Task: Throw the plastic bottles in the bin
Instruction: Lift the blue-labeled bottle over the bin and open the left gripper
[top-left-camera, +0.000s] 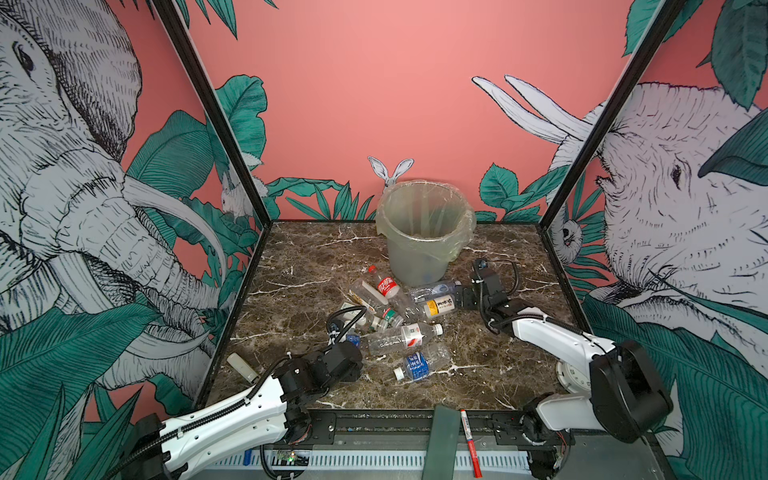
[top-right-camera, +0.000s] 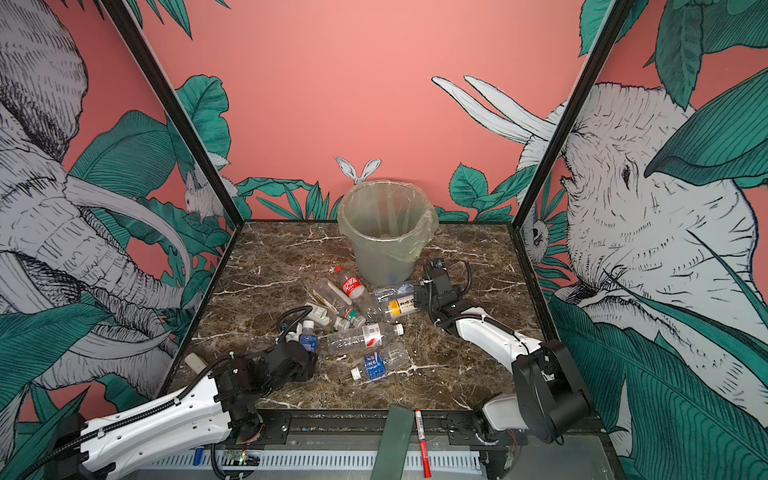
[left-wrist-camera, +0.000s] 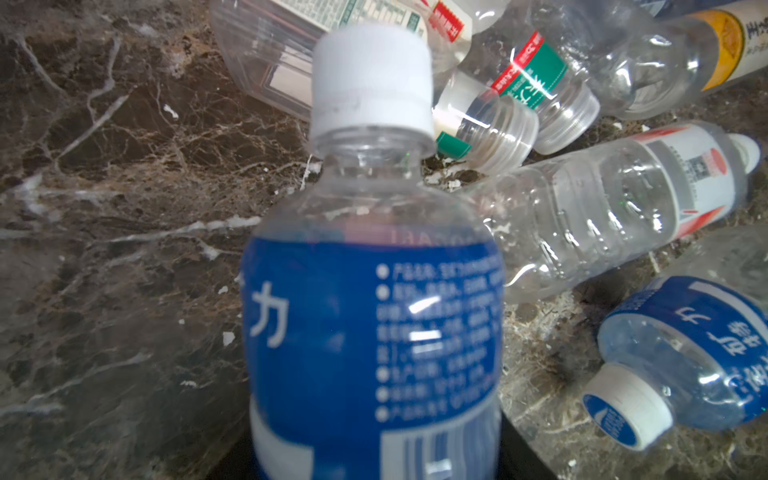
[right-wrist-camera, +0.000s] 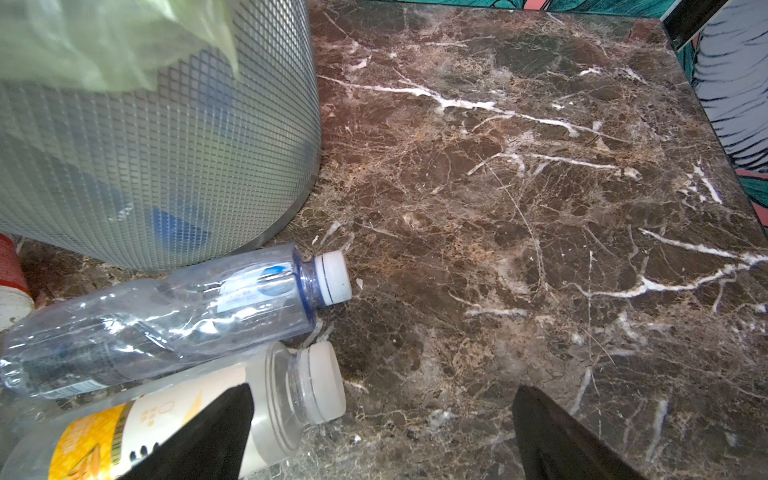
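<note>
Clenched at left gripper (top-right-camera: 306, 354) around blue-label bottle (left-wrist-camera: 374, 332); spread wide at right gripper (right-wrist-camera: 382, 436), one jaw over yellow-label bottle (right-wrist-camera: 104, 432).

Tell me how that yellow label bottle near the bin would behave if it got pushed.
The yellow-label bottle lies on its side on the smooth marble table, so it would probably roll. It looks empty, so likely light. The crumpled bottle beside it may block it.

The left end effector (top-right-camera: 306, 350) grips a blue-labelled bottle (top-right-camera: 308, 337); other bottles (top-right-camera: 365, 337) lie before the bin (top-right-camera: 386, 253).
</note>
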